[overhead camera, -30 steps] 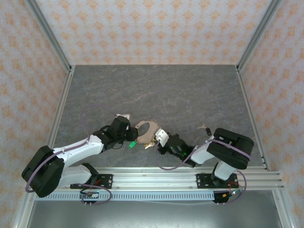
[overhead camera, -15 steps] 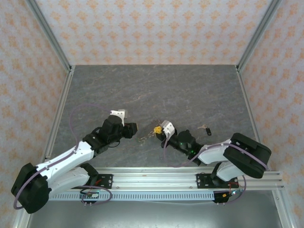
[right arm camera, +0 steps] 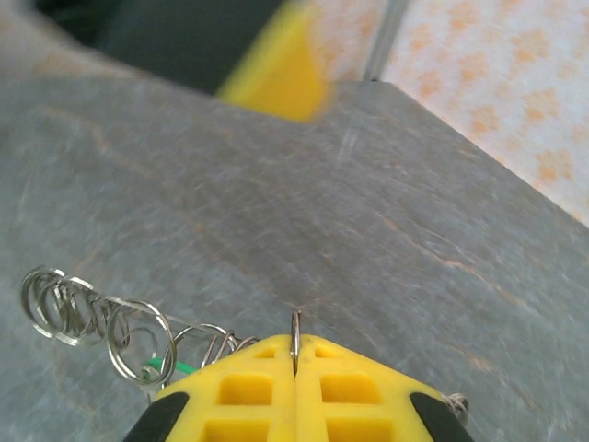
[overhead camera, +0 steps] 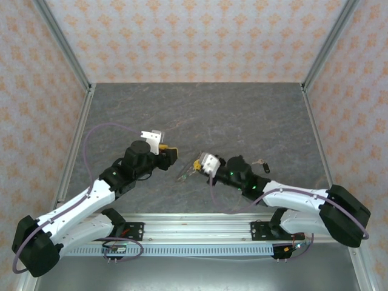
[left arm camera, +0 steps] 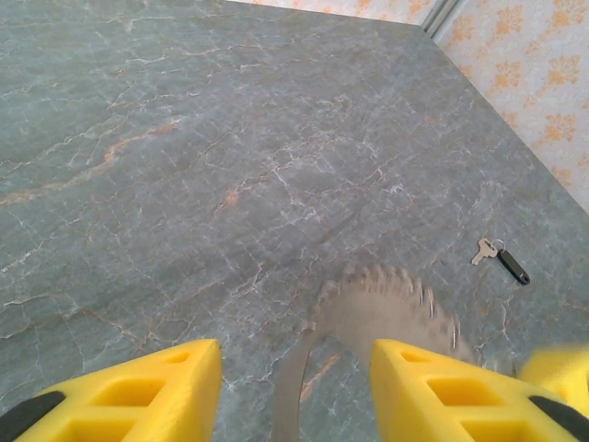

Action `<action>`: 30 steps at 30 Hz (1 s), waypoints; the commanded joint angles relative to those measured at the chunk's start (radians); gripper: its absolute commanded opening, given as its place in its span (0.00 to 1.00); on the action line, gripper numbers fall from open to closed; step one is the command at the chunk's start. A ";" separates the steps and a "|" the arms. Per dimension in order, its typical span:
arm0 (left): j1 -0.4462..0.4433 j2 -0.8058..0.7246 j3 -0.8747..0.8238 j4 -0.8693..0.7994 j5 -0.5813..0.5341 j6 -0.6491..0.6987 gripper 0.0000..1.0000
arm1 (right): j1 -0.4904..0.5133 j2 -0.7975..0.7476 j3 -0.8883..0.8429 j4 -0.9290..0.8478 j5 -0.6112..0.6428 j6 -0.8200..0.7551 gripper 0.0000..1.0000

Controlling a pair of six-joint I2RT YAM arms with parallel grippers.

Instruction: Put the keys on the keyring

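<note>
My right gripper (overhead camera: 202,165) (right arm camera: 294,343) is shut on a thin metal ring of the keyring (right arm camera: 92,311), whose chained loops trail off to the left of its fingers. A green bit (right arm camera: 168,365) shows among the loops. From above, the keyring (overhead camera: 185,174) dangles just left of the right gripper. My left gripper (overhead camera: 171,155) (left arm camera: 294,359) is open. In its wrist view the keyring (left arm camera: 396,299) is a blurred tan ridged loop ahead of and between its fingers, touching neither.
A small key with a black head (overhead camera: 262,162) (left arm camera: 502,259) lies on the grey stone-patterned table (overhead camera: 242,115) to the right of the right gripper. Metal frame rails (overhead camera: 73,151) border the table on both sides.
The two grippers have risen. The left one opened and pulled back up. The right one carried the keyring up and away from the near edge.
</note>
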 commanded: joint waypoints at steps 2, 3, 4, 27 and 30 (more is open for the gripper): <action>0.001 -0.003 0.012 -0.003 -0.057 0.006 0.46 | 0.131 0.105 0.014 -0.084 0.334 -0.308 0.00; 0.002 -0.013 0.003 -0.002 -0.083 0.000 0.46 | 0.159 0.140 0.009 -0.053 0.385 -0.346 0.00; 0.001 -0.023 -0.005 0.000 -0.107 -0.005 0.46 | 0.179 0.171 0.005 -0.020 0.415 -0.374 0.00; 0.001 -0.088 -0.067 0.087 -0.017 0.129 0.50 | -0.141 0.054 -0.129 0.158 -0.226 0.143 0.00; 0.001 -0.075 -0.067 0.122 0.070 0.157 0.53 | -0.204 0.029 -0.148 0.159 -0.290 0.163 0.00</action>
